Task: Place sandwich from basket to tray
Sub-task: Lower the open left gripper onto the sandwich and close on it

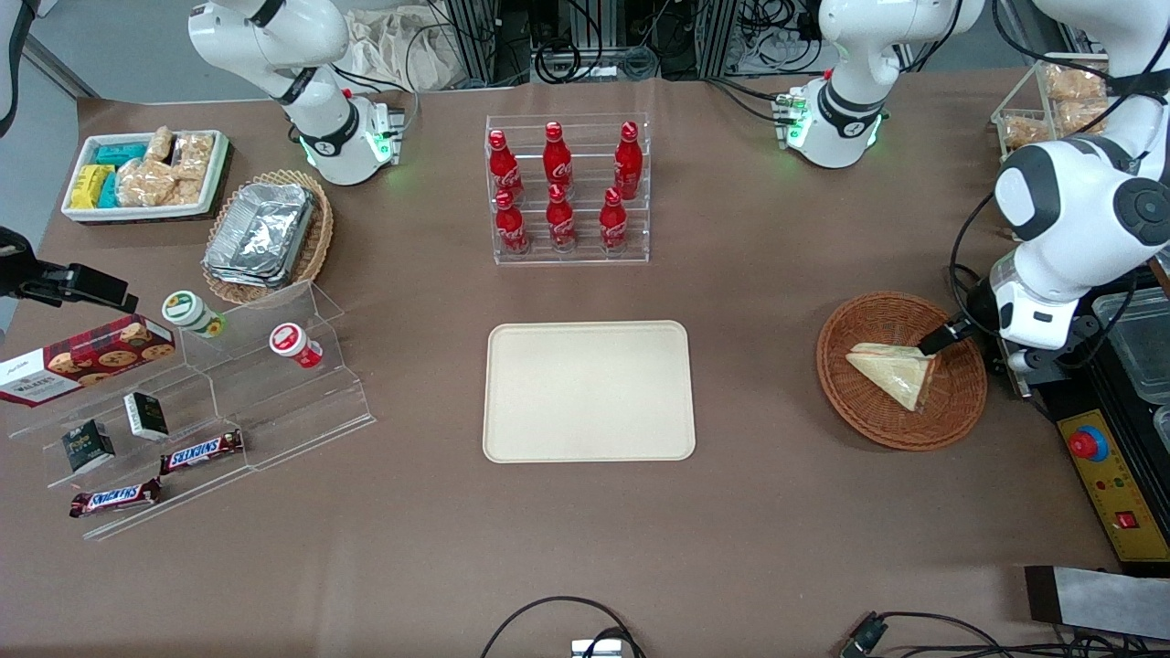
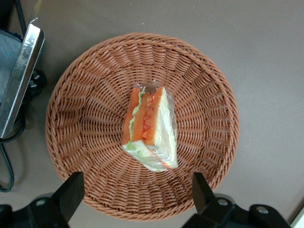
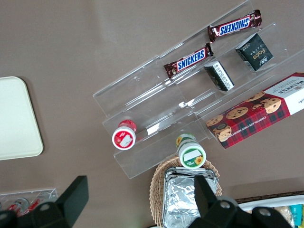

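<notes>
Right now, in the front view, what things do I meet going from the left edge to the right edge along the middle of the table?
Acrylic steps → tray → basket holding the sandwich → gripper, fingers open above the basket.

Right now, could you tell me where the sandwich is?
The sandwich lies in the round basket toward the working arm's end, under the open gripper.

Six red bottles (image 1: 562, 187) standing in a clear rack. Foil trays (image 1: 260, 233) sitting in an oval basket (image 1: 315, 247). Cookie box (image 1: 82, 359), two Snickers bars (image 1: 201, 451) and two cups (image 1: 295, 345) lying on acrylic steps (image 1: 311, 411). White bin (image 1: 143, 174) holding snacks.
</notes>
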Motion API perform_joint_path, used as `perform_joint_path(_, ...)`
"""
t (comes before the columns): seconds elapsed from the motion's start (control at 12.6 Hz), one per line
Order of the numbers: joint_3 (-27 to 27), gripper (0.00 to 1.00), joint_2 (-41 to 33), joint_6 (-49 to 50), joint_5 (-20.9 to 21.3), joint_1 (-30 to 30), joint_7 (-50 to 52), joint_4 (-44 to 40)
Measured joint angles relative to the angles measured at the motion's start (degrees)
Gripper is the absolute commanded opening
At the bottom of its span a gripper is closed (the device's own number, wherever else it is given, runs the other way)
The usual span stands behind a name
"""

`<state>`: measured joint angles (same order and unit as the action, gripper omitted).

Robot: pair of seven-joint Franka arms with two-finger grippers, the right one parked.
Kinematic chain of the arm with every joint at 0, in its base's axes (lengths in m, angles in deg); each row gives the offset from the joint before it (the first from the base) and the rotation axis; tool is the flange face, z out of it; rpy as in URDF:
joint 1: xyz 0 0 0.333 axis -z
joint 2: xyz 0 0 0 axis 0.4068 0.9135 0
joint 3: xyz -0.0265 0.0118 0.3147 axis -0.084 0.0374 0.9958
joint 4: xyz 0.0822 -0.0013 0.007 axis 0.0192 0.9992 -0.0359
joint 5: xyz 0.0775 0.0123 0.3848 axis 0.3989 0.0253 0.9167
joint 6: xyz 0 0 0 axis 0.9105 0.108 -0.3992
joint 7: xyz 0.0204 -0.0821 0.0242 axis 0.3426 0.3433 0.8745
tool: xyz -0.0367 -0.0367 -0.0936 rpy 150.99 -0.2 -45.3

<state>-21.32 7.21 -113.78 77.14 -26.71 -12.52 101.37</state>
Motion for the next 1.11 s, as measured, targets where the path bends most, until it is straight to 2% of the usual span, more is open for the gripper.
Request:
perform_joint_path(0.55, 0.33, 1.0, 3.27, -6.64, -4.07, -0.01, 0.25, 1.64)
perform_joint_path(1.11, 0.38, 1.0, 7.33, -12.18, -6.43, -0.26, 0.35, 1.92)
